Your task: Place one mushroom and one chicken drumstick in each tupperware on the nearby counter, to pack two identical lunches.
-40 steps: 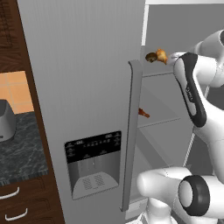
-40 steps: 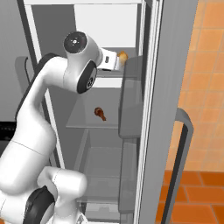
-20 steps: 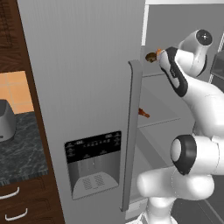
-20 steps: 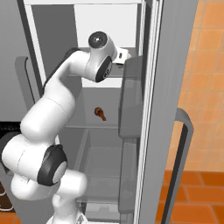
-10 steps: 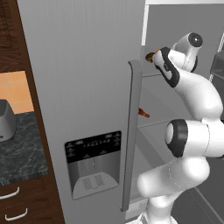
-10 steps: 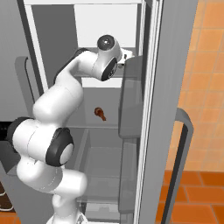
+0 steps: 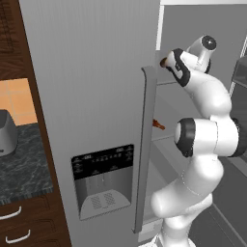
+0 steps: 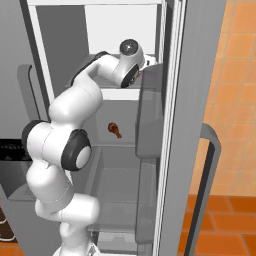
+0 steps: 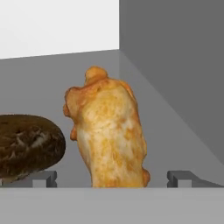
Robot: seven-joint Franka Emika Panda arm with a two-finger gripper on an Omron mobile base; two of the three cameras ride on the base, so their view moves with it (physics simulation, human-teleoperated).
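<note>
**Gripper wide open at drumstick on upper fridge shelf**

Hand view: 1 chicken drumstick [image 9: 109, 133], golden-orange, stands between the two finger tips [image 9: 43, 178], in the back corner of a grey shelf [image 9: 175, 135]. The tips are wide apart, one on each side of the drumstick; contact I cannot tell. 1 mushroom [image 9: 28, 146], dark brown cap, lies just beside the drumstick, on the left in this view, close to one tip.

Base views: a 2nd drumstick [image 8: 114, 129] lies alone on a lower fridge shelf, well apart from the arm; in left base view it is a small orange piece [image 7: 158, 124] past the door edge. So counted: 2 drumsticks, 1 mushroom.

Container: the fridge [image 8: 95, 30], open, holds these 3 items on 2 shelves. The gripper [image 7: 166, 62] is up at the upper shelf, released, grasping nothing.

Worktop [image 7: 24, 159], black-grey speckled, is left of the fridge door w/ a grey toaster [image 7: 7, 132] on it.
</note>
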